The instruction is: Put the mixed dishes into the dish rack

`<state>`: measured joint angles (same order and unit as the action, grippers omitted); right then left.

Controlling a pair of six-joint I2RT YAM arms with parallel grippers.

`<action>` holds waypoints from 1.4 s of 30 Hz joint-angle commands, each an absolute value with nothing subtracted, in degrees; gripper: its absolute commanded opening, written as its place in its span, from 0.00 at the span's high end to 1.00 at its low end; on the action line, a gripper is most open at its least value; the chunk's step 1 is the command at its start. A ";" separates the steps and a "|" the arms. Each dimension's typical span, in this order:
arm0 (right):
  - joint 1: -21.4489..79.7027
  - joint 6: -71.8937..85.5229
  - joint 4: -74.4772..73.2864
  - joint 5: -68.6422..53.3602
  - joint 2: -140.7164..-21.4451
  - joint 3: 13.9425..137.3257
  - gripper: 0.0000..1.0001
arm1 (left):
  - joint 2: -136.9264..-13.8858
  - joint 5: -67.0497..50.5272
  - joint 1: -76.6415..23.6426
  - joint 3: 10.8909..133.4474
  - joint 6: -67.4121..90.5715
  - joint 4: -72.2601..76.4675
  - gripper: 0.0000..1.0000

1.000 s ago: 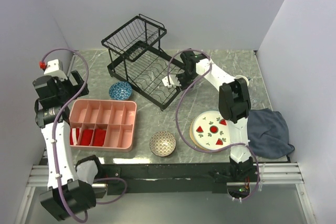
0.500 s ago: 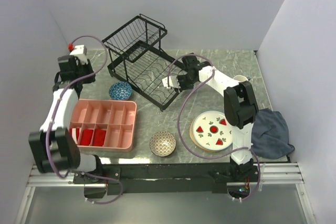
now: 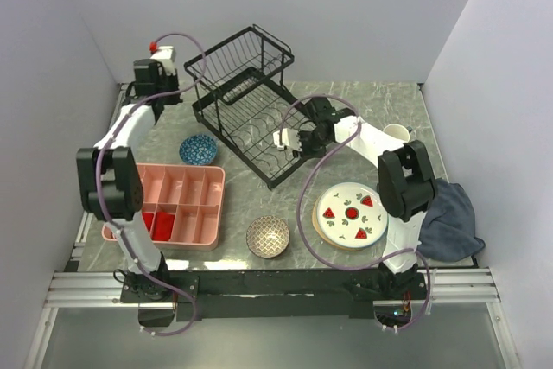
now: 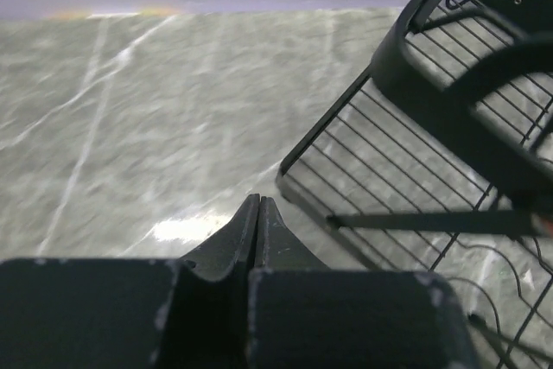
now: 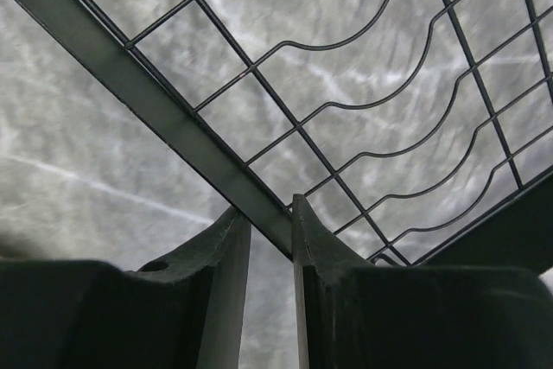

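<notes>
Two pincers: your right pincer [image 5: 270, 224] clamps the rack's [image 3: 246, 97] base bar; your left pincer [image 4: 257, 213] is fully closed, empty, beside it.

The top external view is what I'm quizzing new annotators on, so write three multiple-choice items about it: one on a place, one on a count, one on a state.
1. Where does the small blue patterned bowl sit?
A. Just behind the pink compartment tray
B. On the dish rack's upper shelf
C. On the dark cloth

2. How many dishes are inside the dish rack?
A. Two
B. None
C. One

3. How do the left gripper's fingers stand?
A. Wide apart
B. Clamped on a bowl
C. Pressed together, holding nothing

Answers:
1. A: the bowl lies on the table at the tray's far edge.
2. B: the rack's wires show only the table beneath; both bowls and the watermelon plate are still outside it.
3. C: in the left wrist view the two fingertips meet with nothing between them.
</notes>
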<state>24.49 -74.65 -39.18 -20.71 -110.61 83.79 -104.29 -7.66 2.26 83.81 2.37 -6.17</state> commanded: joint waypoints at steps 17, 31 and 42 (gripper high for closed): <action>22.85 -38.85 -42.54 -8.79 -97.04 70.24 1.00 | -122.34 -7.91 -10.89 106.25 3.86 -1.67 0.99; 32.34 -29.53 -43.42 -13.00 -97.29 79.36 1.00 | -111.48 -6.50 -11.78 100.82 6.15 -2.90 0.99; 37.44 -30.05 -41.66 -12.40 -98.70 76.03 1.00 | -90.72 -4.75 -9.67 80.08 5.45 -5.70 0.96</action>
<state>36.80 -32.05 -42.76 -11.62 -99.63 76.99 -96.51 -6.07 -9.32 83.99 5.41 -4.43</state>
